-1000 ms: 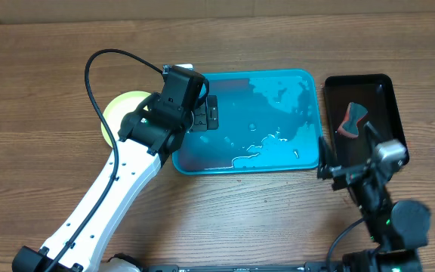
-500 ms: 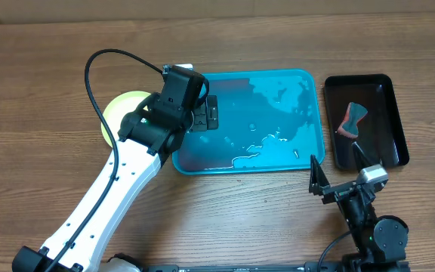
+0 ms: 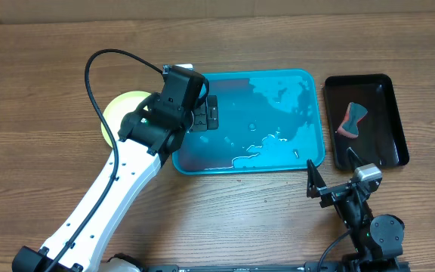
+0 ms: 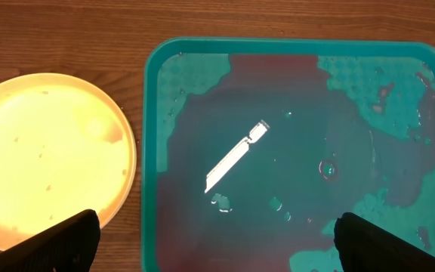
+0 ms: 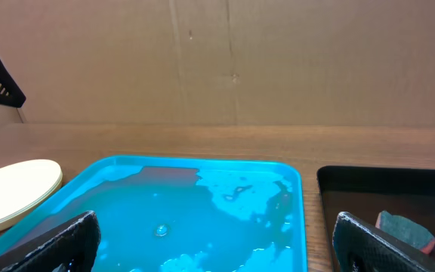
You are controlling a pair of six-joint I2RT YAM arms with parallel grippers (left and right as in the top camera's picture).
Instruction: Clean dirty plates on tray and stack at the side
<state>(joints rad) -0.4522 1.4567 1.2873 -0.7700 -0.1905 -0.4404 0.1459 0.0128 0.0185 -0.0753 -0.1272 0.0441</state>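
A white robot arm reaches across the wooden bench (image 3: 44,68) and holds its left end effector (image 3: 205,113) above the left end of a large teal-blue rectangular plastic tray (image 3: 308,83). Its wrist camera shows the two fingers (image 4: 66,240) spread wide with nothing between them. Pooled water with a reddish tinge covers much of the tray floor.

A pale yellow round plastic plate (image 3: 121,109) lies flat on the bench just beside the tray's left rim, with a narrow strip of bare wood between them. From overhead the arm hides part of it. In the right wrist view its edge looks thick, and it cannot be told whether more than one plate lies there.

The right end effector (image 3: 331,169) hangs low over the bench at the tray's near right corner and faces the brown cardboard wall (image 5: 217,60) at the back. Its fingers (image 5: 70,242) are likewise splayed apart and hold nothing.

To the right of the teal tray, close but not touching it, sits a smaller black rectangular tray (image 3: 391,91). A red-and-grey pad (image 3: 352,119) rests inside it. A black cable (image 3: 97,64) loops above the left arm.
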